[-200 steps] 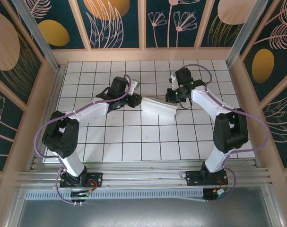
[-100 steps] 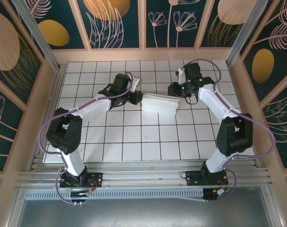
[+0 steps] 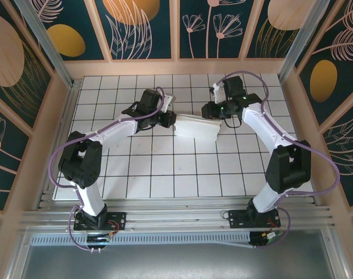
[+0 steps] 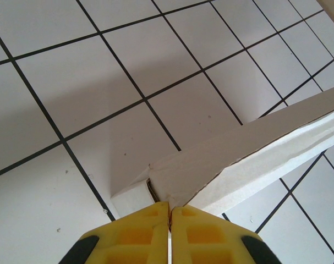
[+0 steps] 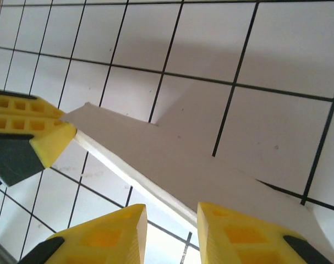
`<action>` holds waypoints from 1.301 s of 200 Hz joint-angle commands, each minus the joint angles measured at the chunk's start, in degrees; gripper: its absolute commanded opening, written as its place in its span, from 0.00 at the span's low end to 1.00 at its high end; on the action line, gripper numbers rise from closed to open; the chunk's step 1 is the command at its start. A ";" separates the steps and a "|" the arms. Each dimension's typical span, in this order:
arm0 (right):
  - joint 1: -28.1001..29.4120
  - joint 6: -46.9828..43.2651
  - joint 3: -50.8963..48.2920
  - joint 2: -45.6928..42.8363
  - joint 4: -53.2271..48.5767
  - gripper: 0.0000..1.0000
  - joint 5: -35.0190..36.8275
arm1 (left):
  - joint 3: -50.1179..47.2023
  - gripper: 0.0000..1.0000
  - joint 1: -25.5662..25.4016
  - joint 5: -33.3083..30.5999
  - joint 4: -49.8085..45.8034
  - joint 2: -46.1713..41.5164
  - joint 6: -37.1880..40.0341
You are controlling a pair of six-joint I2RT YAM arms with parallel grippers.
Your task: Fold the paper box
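Gridded tabletop (image 3: 135, 174) carries the paper box (image 3: 196, 126); left pincer (image 4: 170, 220) pinched on its corner, right pincer (image 5: 172, 225) parted beside its edge

The paper box (image 3: 196, 126) is plain white thin cardboard, partly folded into a long, low wedge. It lies across the far middle of the gridded table (image 3: 164, 174), its left corner raised.
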 commanded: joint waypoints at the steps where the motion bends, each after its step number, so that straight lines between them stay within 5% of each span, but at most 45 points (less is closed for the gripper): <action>1: 1.08 -2.53 0.97 0.97 -1.96 0.29 0.80 | 1.21 0.08 -0.45 0.29 -3.29 1.79 0.57; 33: 1.69 -2.98 0.89 1.93 -2.60 0.23 2.63 | 1.65 0.08 -0.46 0.38 -3.42 1.90 0.39; 139: 2.28 -3.96 8.61 4.08 -0.81 0.31 8.13 | 2.01 0.08 -0.40 0.55 -3.90 1.84 0.65; 215: 4.00 -3.33 6.13 7.37 -1.28 0.11 4.74 | 2.41 0.08 -0.46 0.38 -4.16 2.13 0.69; 260: 4.48 -3.01 3.13 6.86 -0.42 0.08 4.83 | 2.82 0.08 -0.45 1.30 -4.02 1.97 -0.21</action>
